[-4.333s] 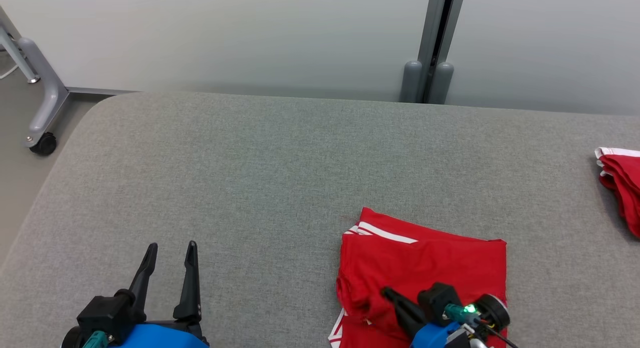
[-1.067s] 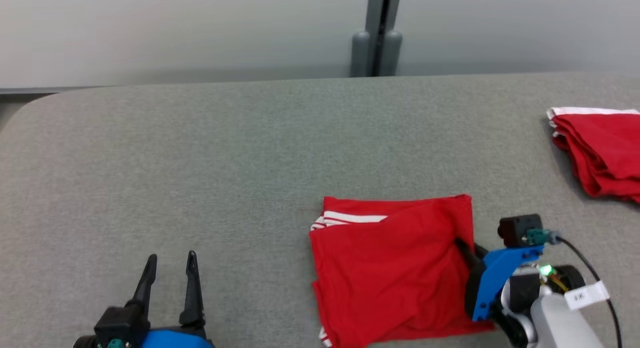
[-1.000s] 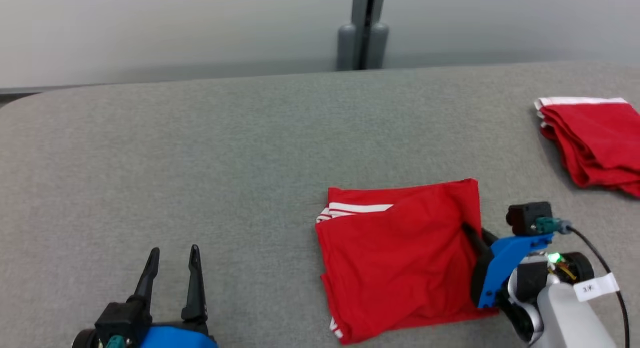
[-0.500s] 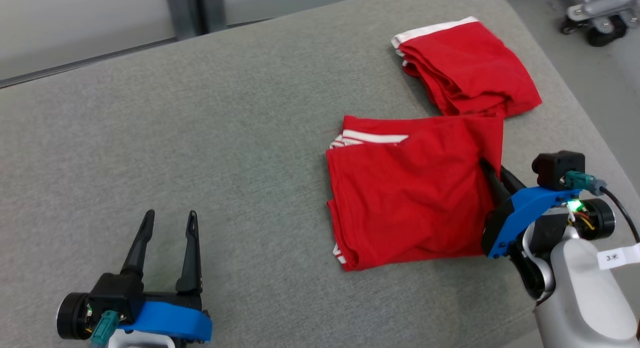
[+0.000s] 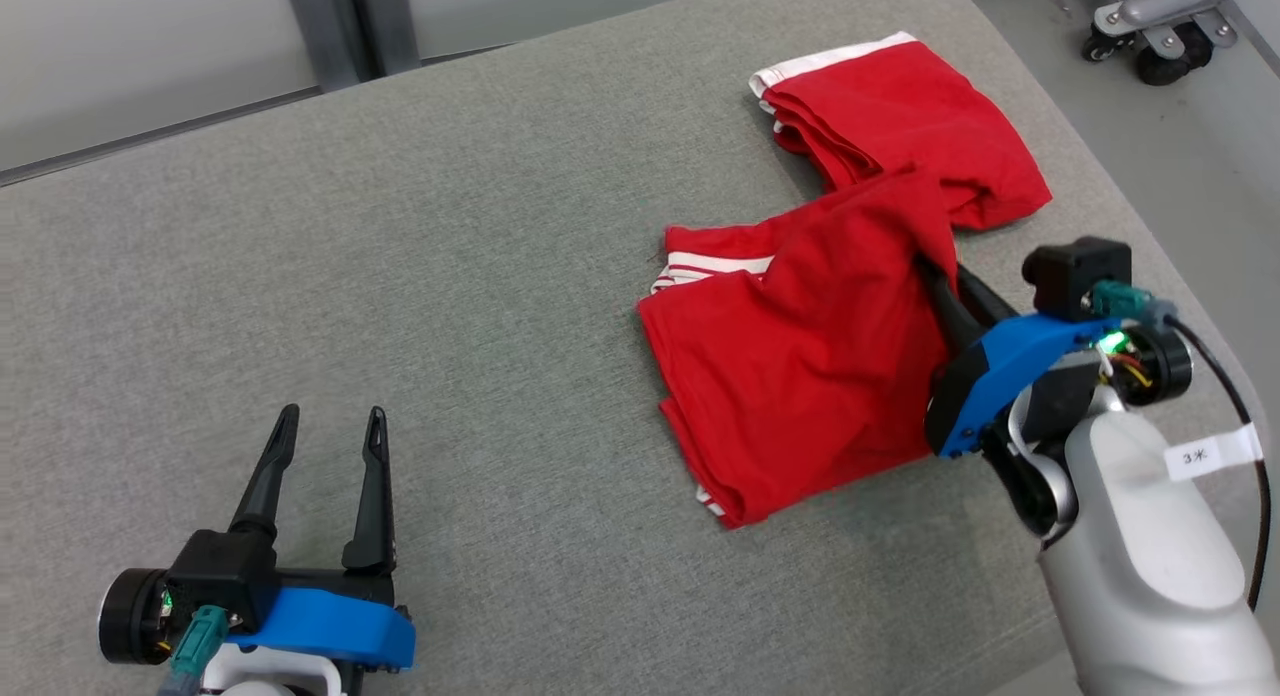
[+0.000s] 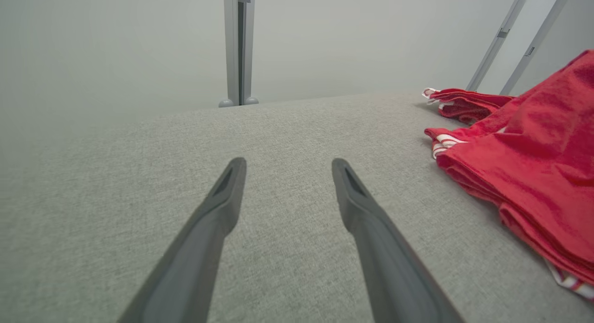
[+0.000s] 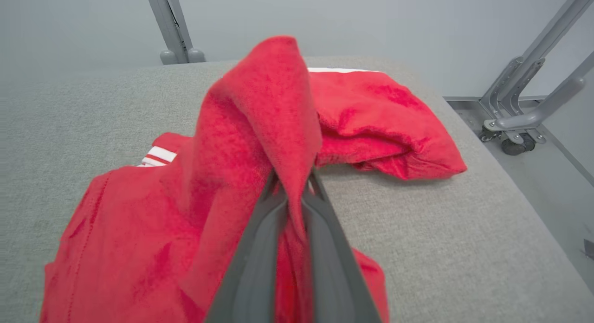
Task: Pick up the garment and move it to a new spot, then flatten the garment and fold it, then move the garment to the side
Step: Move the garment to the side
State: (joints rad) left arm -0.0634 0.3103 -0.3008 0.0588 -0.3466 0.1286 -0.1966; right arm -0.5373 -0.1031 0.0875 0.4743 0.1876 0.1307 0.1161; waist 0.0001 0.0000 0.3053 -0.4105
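The garment (image 5: 800, 366) is a folded red piece with white stripes, lying on the right half of the grey padded table (image 5: 400, 226). My right gripper (image 5: 935, 281) is shut on its right edge. That edge is raised in a peak while the rest drapes on the table. In the right wrist view the fingers (image 7: 274, 211) pinch the red cloth (image 7: 250, 128) between them. My left gripper (image 5: 330, 426) rests open and empty at the lower left, well away from the garment. The left wrist view shows it (image 6: 287, 167) open with the garment (image 6: 533, 142) to the right.
A second folded red garment (image 5: 900, 106) lies just beyond the held one, near the table's right end; the raised edge reaches its near side. Past the table's right edge stands a wheeled grey frame (image 5: 1150, 36). A grey post (image 5: 340, 26) rises behind the table.
The head camera has swung to the right. My right gripper has carried the garment's right edge up and toward the second red garment. The left gripper stays open.
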